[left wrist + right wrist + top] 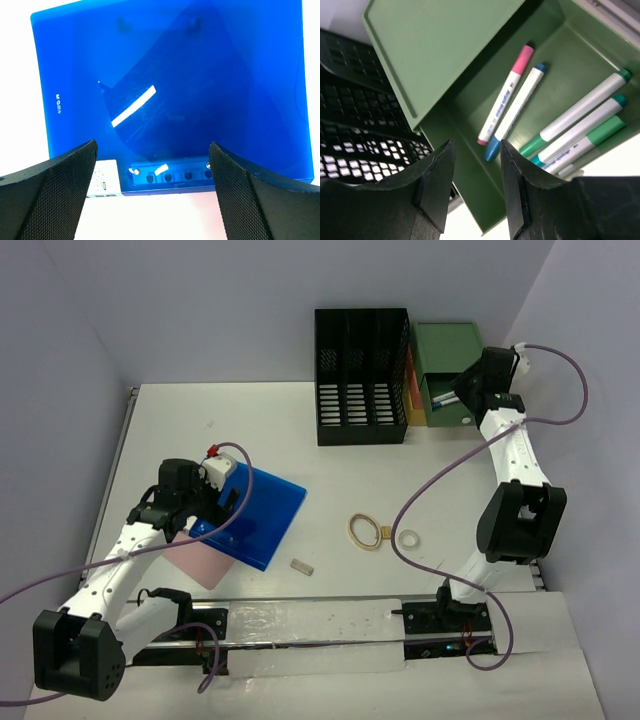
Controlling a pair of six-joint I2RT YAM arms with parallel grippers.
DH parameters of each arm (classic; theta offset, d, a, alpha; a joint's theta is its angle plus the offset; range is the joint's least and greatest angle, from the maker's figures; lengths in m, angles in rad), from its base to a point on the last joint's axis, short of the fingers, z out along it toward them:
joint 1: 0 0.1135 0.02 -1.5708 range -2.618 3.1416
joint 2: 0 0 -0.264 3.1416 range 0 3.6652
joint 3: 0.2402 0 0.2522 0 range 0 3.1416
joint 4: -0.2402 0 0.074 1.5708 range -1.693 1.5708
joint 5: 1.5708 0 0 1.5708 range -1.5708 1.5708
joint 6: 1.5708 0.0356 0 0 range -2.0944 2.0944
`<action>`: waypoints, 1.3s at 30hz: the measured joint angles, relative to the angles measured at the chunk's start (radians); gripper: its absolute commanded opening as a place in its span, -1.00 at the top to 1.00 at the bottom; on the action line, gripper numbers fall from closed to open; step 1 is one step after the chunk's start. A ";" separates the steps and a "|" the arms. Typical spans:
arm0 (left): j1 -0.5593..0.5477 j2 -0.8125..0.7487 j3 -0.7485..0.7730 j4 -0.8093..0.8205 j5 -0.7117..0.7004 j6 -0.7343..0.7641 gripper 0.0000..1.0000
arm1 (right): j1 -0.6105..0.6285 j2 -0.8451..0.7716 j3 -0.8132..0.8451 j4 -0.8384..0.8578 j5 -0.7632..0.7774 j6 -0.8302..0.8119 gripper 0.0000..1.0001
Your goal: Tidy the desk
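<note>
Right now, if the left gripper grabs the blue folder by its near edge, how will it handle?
The blue folder looks like thin, glossy plastic: probably light, and likely slick in a grip. It is wide and flat, so held by one edge it may sag or flex. It lies partly on a pink sheet, so pushing it might drag that along.

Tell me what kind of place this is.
Probably a robot test bench staged as an office desk: a white desk with robot arms at its edge, a black file rack, and a green drawer holding markers.
</note>
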 measured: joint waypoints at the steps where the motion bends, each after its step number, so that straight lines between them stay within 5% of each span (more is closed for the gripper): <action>1: 0.000 -0.001 0.000 0.000 0.000 0.000 -0.99 | 0.000 -0.006 0.000 -0.006 -0.002 -0.012 0.03; 18: 0.000 -0.012 0.000 0.001 -0.005 -0.003 -0.98 | -0.059 -0.367 -0.383 0.058 -0.140 -0.069 0.27; 28: 0.000 -0.003 0.000 0.001 -0.009 -0.003 -0.98 | -0.169 -0.294 -0.492 0.188 -0.252 -0.027 0.43; 39: 0.000 0.047 0.000 0.001 -0.026 -0.003 -0.98 | -0.170 -0.049 -0.370 0.290 -0.343 0.005 0.49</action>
